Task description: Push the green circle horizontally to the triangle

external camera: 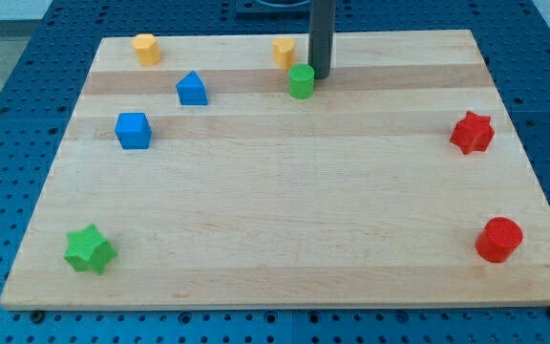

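Holding nothing, my tip [319, 76] touches the green circle [301, 82] from the right; yellow block [284, 52] just above, blue triangle [191, 89] leftward.

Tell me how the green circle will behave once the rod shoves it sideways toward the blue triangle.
The green circle looks squat and flat-bottomed, so it should slide on the smooth wooden board rather than tip. Its round side may let it slip off my tip, which sits at its upper right, slightly off-centre. It looks small and probably light, so it could drift before reaching the blue triangle.

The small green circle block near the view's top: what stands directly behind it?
Behind the green circle block stands the dark rod; my tip is at its upper right edge. A yellow block sits behind, to the left, its right side clear of the rod.
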